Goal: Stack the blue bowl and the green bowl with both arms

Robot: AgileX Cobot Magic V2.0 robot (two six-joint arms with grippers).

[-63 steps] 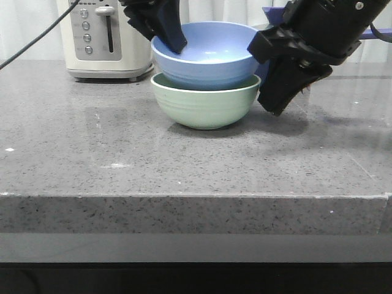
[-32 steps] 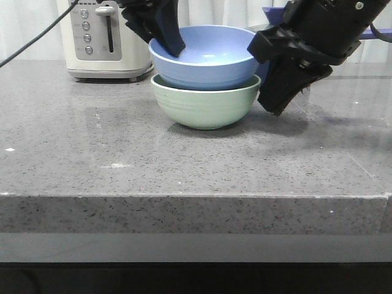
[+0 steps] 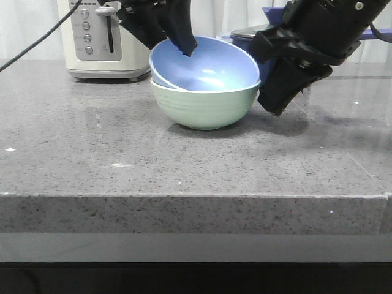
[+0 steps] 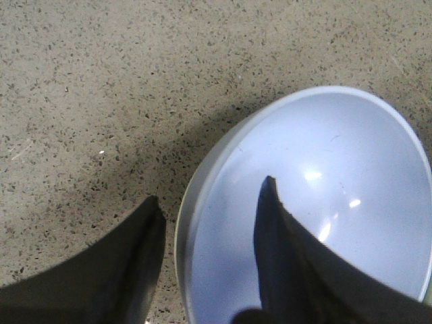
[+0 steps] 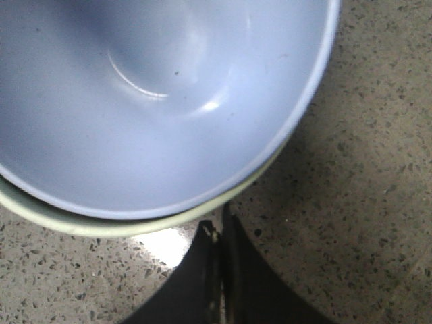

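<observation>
Left pincer (image 3: 177, 38) straddles tilted blue bowl's (image 3: 205, 64) rim near toaster (image 3: 104, 38).

Even, fairly bright overhead light; sharp front view, softer wrist views.
White glints sit inside the blue bowl (image 3: 205, 67); soft shadows pool on the counter (image 3: 184, 159) under the green bowl (image 3: 205, 107) and right gripper (image 3: 278, 101). Close-up gripper fingers (image 4: 283, 270) are blurred and dark.
</observation>
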